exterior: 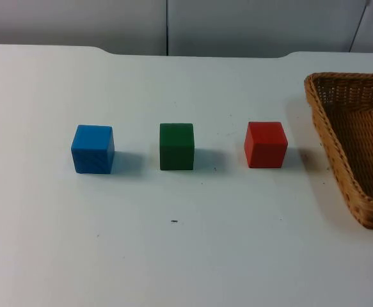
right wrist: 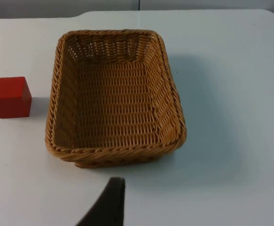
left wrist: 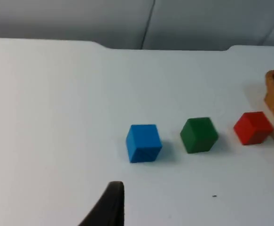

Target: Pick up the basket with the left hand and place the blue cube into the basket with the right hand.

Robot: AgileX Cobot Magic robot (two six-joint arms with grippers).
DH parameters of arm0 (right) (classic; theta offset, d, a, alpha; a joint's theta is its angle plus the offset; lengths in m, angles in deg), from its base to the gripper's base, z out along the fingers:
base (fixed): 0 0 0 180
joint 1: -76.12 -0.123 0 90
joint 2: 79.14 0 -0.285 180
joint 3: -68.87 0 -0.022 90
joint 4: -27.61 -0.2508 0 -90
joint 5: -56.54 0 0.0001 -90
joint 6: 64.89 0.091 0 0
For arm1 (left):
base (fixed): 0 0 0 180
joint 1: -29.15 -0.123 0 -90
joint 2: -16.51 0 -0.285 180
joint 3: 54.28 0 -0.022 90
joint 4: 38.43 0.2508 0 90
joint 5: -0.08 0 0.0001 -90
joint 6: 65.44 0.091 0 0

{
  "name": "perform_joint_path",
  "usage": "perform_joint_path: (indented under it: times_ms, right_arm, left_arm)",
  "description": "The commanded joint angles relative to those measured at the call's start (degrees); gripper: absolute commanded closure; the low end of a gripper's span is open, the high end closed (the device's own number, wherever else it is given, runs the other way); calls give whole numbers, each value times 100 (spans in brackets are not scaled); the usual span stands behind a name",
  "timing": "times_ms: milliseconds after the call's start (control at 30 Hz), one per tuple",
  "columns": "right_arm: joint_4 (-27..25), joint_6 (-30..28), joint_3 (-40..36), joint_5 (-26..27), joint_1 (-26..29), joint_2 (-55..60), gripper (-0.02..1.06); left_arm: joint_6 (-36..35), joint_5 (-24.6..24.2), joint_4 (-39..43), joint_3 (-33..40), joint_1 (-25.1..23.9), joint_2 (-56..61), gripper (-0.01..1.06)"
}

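Top view shows three small cubes in a row on the white worktop: a blue cube at the left, a dark green cube in the middle and a red cube at the right, each well apart from its neighbour. A brown woven wicker basket sits just beyond the red cube at the right side, resting flat and not lifted.

From the left wrist view, the left gripper hangs above bare worktop, with the blue cube ahead of it and apart from it; how wide its jaws stand cannot be told. From the right wrist view, the right gripper hovers just short of the basket's near rim, touching nothing, and its jaws' opening cannot be told either. No writing or labels can be read on the cubes or basket.
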Motion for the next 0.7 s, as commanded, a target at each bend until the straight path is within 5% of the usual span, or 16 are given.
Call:
perform_joint_path:
  times_ms: [0, 400, 667]
  right_arm:
    - [7, -57, -4, 61, 27, -13, 0]
    - [7, -56, -4, 61, 27, -13, 0]
    - [7, -56, -4, 61, 27, -13, 0]
  left_arm:
    - [305, 180, -451, -136, -4, -252, 2]
    - [2940, 168, -3483, -305, -4, -2275, 2]
    - [3823, 168, -4260, -305, -4, -3473, 2]
